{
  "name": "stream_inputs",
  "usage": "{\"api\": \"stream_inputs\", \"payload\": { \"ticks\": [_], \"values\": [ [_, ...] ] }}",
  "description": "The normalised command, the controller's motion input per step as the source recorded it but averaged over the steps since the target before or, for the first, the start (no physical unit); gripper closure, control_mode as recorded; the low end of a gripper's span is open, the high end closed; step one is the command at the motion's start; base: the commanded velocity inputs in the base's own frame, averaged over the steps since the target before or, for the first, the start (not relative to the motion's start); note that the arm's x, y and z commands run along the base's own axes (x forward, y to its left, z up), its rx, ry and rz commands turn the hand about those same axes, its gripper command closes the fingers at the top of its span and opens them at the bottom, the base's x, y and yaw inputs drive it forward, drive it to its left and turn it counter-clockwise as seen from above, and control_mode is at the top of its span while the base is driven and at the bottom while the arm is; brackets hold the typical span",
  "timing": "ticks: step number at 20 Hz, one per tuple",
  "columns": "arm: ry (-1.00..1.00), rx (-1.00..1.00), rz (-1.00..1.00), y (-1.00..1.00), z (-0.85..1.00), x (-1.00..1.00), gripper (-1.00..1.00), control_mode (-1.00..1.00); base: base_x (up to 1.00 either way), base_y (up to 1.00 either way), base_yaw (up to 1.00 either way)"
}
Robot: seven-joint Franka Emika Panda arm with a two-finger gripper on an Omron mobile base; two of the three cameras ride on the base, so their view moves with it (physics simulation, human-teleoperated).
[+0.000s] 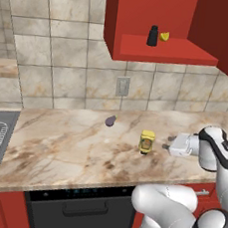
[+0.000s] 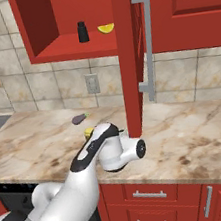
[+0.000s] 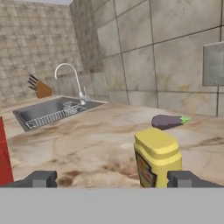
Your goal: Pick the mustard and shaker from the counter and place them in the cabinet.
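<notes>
Jaws spread wide, holding nothing, level with the mustard (image 3: 157, 158) and close to it, with the bottle nearer the right fingertip (image 3: 183, 178). Standing upright on the countertop (image 1: 72, 146), not touched, with a purple eggplant (image 3: 167, 121) lying beyond. Up in the open niche of the red cabinet (image 1: 147, 19): the black shaker (image 1: 153, 36) beside a yellow lemon wedge (image 1: 165, 36).

Beige tiled wall (image 1: 68, 50) with outlet (image 1: 122, 86); steel sink (image 3: 48, 111), curved faucet (image 3: 72, 76); black dishwasher (image 1: 79, 212).
</notes>
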Motion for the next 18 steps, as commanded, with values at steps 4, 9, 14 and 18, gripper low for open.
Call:
{"api": "stream_inputs", "payload": {
  "ticks": [4,9,14,18],
  "values": [
    [0.0,0.0,0.02,0.11,-0.06,0.25,-1.0,-1.0,0.0,0.0,0.0],
    [0.0,-0.02,0.03,0.09,-0.13,0.09,-1.0,-1.0,0.0,0.0,0.0],
    [0.0,0.0,0.02,0.06,-0.01,0.16,-1.0,-1.0,0.0,0.0,0.0],
    [0.0,0.0,0.02,0.0,0.0,0.13,-1.0,-1.0,0.0,0.0,0.0]
  ]
}}
